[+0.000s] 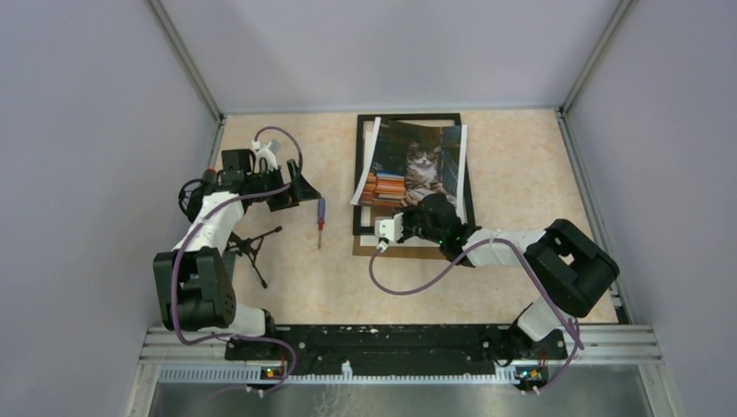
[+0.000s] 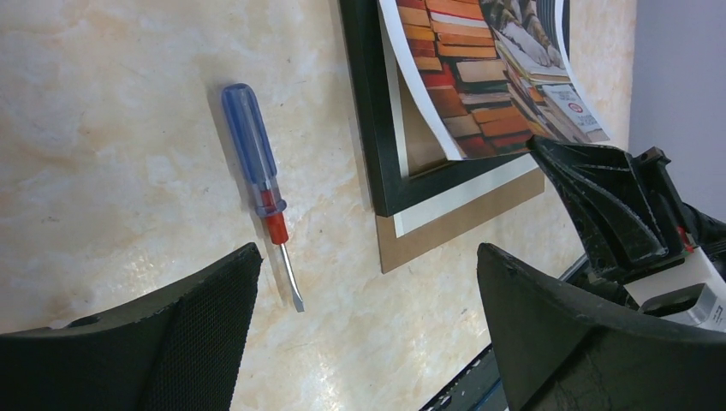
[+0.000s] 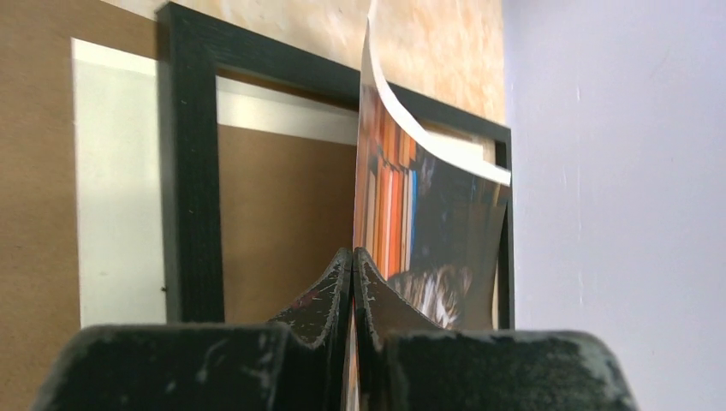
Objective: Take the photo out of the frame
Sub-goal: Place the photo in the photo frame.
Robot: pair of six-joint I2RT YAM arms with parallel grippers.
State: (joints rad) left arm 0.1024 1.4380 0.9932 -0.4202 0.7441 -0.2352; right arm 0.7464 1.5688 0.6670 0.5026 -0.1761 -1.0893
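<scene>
Paper photo (image 3: 402, 197) between closed jaws of right gripper (image 3: 353, 257); left gripper (image 2: 368, 257) wide open, empty

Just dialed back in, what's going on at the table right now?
The right gripper is shut on the near edge of the photo, holding it curled up above the frame. The left gripper hangs open and empty near a screwdriver. A brown backing board shows under the frame's near end.

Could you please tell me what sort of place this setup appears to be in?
Probably a lab robot cell: plain grey walls enclose a small tabletop, and the left arm and right arm stand on a metal rail.
</scene>
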